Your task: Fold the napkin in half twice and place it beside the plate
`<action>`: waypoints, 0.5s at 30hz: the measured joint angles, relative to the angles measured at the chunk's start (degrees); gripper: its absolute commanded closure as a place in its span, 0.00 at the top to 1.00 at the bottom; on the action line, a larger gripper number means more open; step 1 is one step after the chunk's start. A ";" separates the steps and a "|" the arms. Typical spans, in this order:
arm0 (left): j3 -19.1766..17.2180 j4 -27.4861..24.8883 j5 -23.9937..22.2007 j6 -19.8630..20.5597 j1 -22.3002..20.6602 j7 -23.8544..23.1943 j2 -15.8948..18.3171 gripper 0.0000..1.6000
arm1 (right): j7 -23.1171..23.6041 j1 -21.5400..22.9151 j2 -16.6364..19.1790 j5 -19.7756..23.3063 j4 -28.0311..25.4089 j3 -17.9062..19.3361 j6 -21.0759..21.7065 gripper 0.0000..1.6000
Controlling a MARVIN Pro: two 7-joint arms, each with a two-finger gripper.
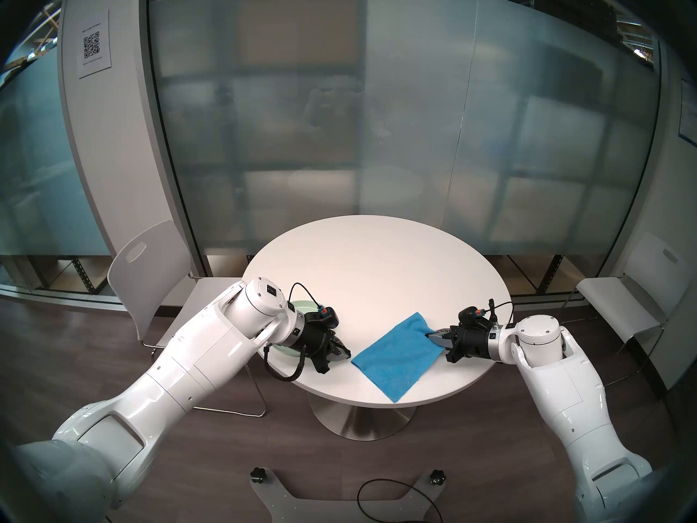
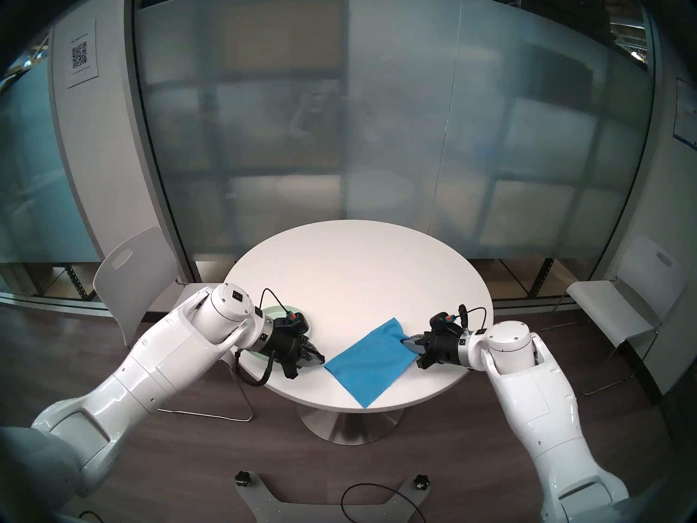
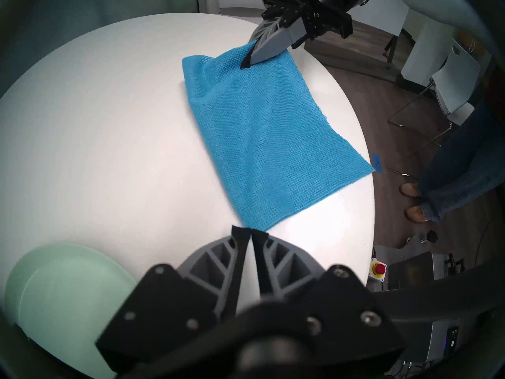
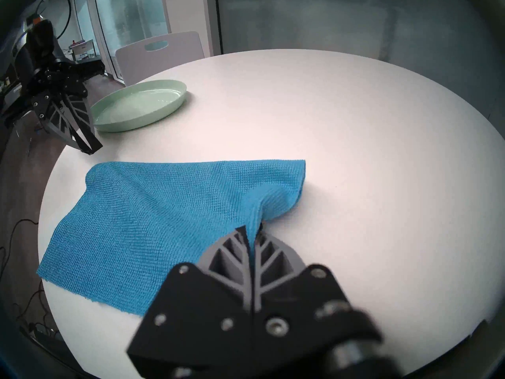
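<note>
**One fold in, right grip on cloth**

Plate (image 4: 142, 107) sits at table (image 1: 377, 254) left edge. Left gripper (image 3: 250, 230) nearly closed, empty, beside napkin (image 1: 396, 354) corner. Napkin lies mid-table as rectangle; right gripper (image 4: 255, 228) pinches its far-right edge.

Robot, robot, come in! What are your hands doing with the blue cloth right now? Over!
Right gripper shut on napkin edge. Left gripper partly shut, empty, beside the napkin's near corner. Napkin a rectangle on the table. Plate clear; nothing blocking.
</note>
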 measured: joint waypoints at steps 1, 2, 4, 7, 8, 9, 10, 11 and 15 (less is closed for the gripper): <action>-0.27 0.03 -0.11 0.08 0.01 0.26 0.02 0.38 | 0.03 0.36 0.06 0.06 -0.06 0.21 -0.01 0.00; -0.42 0.04 -0.18 0.13 0.01 0.41 0.03 0.38 | 0.08 0.59 0.10 0.09 -0.12 0.34 -0.02 0.00; -0.73 0.07 -0.31 0.21 0.01 0.71 0.05 0.39 | 0.28 1.11 0.21 0.17 -0.28 0.64 -0.03 0.00; -1.09 0.14 -0.48 0.24 0.05 1.12 0.10 0.38 | 0.79 1.86 0.46 0.29 -0.67 1.05 0.00 0.00; -1.20 0.14 -0.54 0.24 0.08 1.24 0.12 0.39 | 0.97 2.11 0.55 0.31 -0.76 1.15 0.02 0.00; -1.31 0.14 -0.62 0.24 0.13 1.35 0.13 0.39 | 1.13 2.31 0.63 0.33 -0.80 1.22 0.03 0.00; -1.47 0.07 -0.73 0.23 0.23 1.50 0.15 0.39 | 1.35 2.51 0.72 0.33 -0.82 1.28 0.06 0.00; -1.57 -0.02 -0.81 0.23 0.31 1.61 0.15 0.38 | 1.49 2.59 0.79 0.33 -0.84 1.29 0.10 0.00; -1.88 -0.53 -1.25 0.24 0.55 2.12 -0.15 0.38 | 2.02 2.60 0.89 0.33 -0.85 1.26 0.32 0.00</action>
